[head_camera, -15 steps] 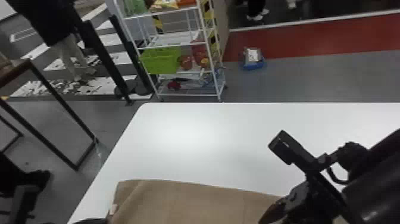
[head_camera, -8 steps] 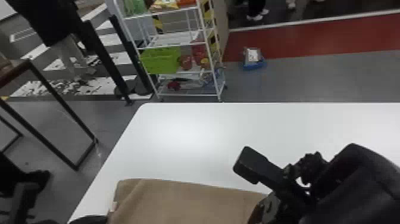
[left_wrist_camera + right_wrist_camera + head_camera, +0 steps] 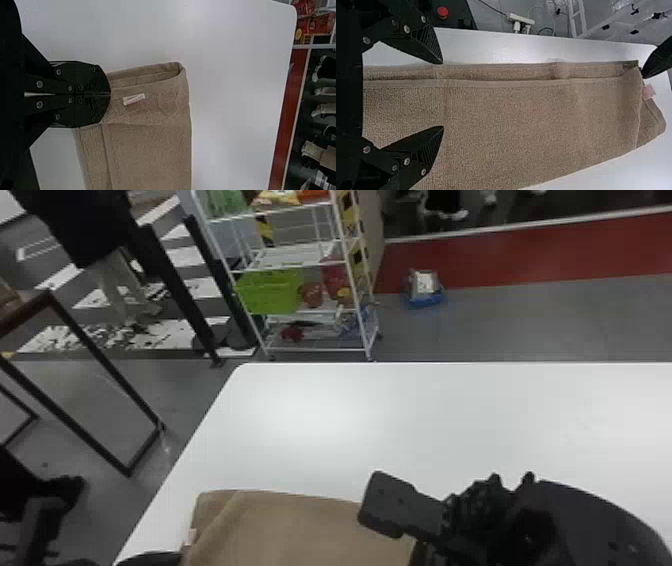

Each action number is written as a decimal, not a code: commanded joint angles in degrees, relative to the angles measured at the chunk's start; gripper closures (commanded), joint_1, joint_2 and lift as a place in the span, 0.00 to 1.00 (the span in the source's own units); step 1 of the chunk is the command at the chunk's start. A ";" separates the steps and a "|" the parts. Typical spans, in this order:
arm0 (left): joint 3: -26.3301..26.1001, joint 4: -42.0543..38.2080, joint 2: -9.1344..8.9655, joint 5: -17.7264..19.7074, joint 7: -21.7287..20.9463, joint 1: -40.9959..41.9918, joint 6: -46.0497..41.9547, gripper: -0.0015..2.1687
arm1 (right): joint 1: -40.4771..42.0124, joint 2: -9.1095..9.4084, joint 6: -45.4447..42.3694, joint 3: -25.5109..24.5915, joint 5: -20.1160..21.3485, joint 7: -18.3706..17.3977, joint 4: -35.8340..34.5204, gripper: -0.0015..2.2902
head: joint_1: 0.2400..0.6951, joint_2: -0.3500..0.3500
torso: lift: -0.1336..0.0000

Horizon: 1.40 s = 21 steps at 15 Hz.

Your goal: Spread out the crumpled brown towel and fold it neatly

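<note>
Compared with one second before, the right black gripper with two flat fingers [image 3: 443,95] is shifted leftward and closer to the robot's side of the white rectangular table [image 3: 450,415], so it is now above the towel. The brown terry-cloth towel, folded into a long strip [image 3: 534,118], lies at the robot's side of the table, with one end near the table's left edge. Its long axis goes from left to right, approximately parallel to the table's near edge, and this direction, I think, decides the coming move. The left black gripper [image 3: 110,94] has its fingers together, clamped on the towel's left end, beside a small white cloth label [image 3: 134,99]. The right fingers stand apart, with the cloth under them; whether they touch it (the height is difficult to judge) I cannot tell. The right arm is nearer to the right part, so probably it should grip there, keeping the strip straight.
</note>
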 commanded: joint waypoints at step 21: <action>-0.44 1.05 0.07 0.09 -0.13 -0.19 -1.80 0.79 | -0.18 2.38 -2.01 4.57 5.15 0.28 4.05 0.33 | 1.00 1.00 | 0.08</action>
